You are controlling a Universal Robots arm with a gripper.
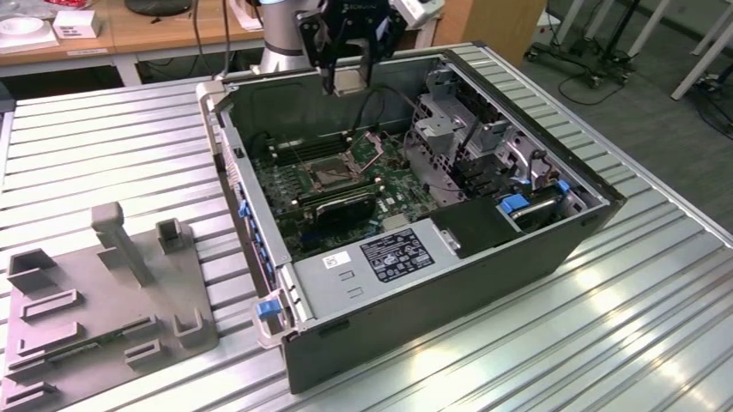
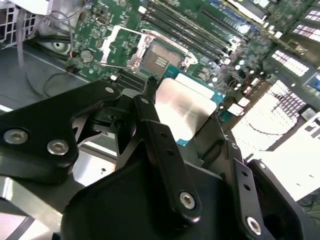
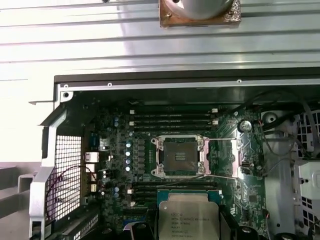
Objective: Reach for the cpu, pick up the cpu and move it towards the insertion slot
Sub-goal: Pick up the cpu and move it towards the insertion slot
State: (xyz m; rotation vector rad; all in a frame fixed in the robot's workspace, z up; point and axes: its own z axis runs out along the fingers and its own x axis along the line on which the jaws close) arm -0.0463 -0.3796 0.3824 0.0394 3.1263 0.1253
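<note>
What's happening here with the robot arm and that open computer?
The gripper holds the cpu between its fingers above the open computer case. The chip hangs over the green board, near the insertion slot but not yet in it; the slot's metal frame stands open. A grey tray sits on the table beside the case.
</note>
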